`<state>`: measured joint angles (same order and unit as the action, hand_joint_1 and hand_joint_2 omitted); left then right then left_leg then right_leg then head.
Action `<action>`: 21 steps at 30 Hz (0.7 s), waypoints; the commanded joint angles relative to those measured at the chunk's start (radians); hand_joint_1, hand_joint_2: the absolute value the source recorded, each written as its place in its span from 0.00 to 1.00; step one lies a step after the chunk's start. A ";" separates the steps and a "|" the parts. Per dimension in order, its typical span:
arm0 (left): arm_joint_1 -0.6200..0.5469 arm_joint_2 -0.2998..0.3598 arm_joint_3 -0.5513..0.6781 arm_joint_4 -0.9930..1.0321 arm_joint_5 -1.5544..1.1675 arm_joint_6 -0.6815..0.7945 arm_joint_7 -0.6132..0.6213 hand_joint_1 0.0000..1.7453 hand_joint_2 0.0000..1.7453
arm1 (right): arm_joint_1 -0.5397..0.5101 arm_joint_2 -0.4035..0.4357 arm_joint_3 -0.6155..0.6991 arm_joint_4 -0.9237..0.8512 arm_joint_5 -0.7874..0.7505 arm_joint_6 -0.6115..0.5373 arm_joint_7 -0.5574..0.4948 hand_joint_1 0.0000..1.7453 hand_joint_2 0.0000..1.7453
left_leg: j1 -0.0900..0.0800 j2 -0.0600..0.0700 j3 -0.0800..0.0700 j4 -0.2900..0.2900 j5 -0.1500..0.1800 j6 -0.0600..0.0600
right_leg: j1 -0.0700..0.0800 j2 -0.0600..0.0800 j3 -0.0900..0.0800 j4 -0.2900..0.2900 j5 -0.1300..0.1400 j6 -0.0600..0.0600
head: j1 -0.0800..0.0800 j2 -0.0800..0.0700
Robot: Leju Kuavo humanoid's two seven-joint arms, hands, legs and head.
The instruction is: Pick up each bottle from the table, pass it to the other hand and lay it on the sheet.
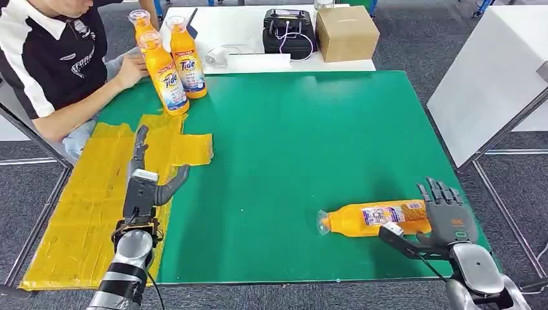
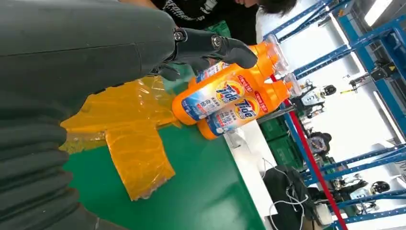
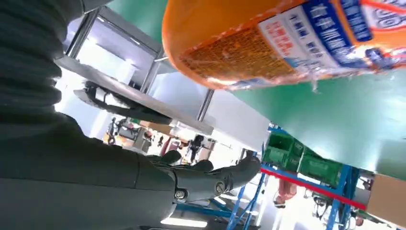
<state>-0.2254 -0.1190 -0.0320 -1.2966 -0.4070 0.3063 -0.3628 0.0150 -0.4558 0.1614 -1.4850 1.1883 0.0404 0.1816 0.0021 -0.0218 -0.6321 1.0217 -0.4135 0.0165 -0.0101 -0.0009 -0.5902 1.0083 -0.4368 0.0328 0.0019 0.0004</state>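
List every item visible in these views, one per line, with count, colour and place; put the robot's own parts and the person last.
Lying orange plastic detergent bottle: one, orange with blue label, on its side on the near right of the mat, cap toward the left.
Upright orange detergent bottles: three, orange, clustered at the mat's far left corner.
Yellow plastic sheet: one, yellow, crinkled, along the mat's left side.
Green table mat: one, green, covering the table.
Cardboard box: one, brown, on the white table behind.
Black case: one, black, with white cable, beside the box.
Person: one, black-and-white shirt, seated at far left, hand by the upright bottles.
Left hand: grey-black, open, over the sheet.
Right hand: grey-black, open, at the lying bottle's base.
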 commanded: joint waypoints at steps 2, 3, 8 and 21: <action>-0.012 -0.005 -0.001 0.031 0.003 -0.010 0.006 0.00 1.00 | -0.102 0.095 0.016 0.183 0.006 0.017 -0.044 0.00 1.00 | 0.002 0.005 0.006 -0.001 -0.002 -0.001 | 0.002 0.003 0.006 -0.004 0.000 -0.001 | 0.000 0.000; -0.013 -0.006 -0.001 0.033 0.003 -0.009 0.007 0.00 1.00 | -0.109 0.099 0.023 0.195 0.007 0.017 -0.049 0.00 1.00 | 0.001 0.003 0.003 -0.001 -0.001 -0.001 | 0.001 0.002 0.003 -0.002 0.001 -0.001 | 0.000 0.000; -0.022 -0.004 -0.010 0.050 0.004 -0.006 0.005 0.00 1.00 | -0.155 0.106 0.070 0.273 -0.025 0.012 -0.099 0.00 1.00 | 0.001 0.003 0.003 -0.001 -0.001 -0.001 | 0.001 0.002 0.003 -0.002 0.001 -0.001 | 0.000 0.000; -0.049 0.001 -0.024 0.088 0.021 -0.008 -0.006 0.00 1.00 | -0.198 0.067 0.188 0.320 -0.110 0.009 -0.227 0.00 1.00 | 0.001 0.002 0.003 -0.001 0.000 0.000 | 0.001 0.000 0.003 -0.002 0.000 0.000 | 0.000 0.000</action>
<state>-0.2258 -0.1244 -0.0343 -1.2920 -0.3933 0.3021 -0.3662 -0.1221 -0.3861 0.2396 -1.2775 1.1005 0.0507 -0.0085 0.0021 -0.0208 -0.6316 1.0218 -0.4134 0.0165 -0.0102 -0.0006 -0.5904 1.0083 -0.4368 0.0328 0.0019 0.0004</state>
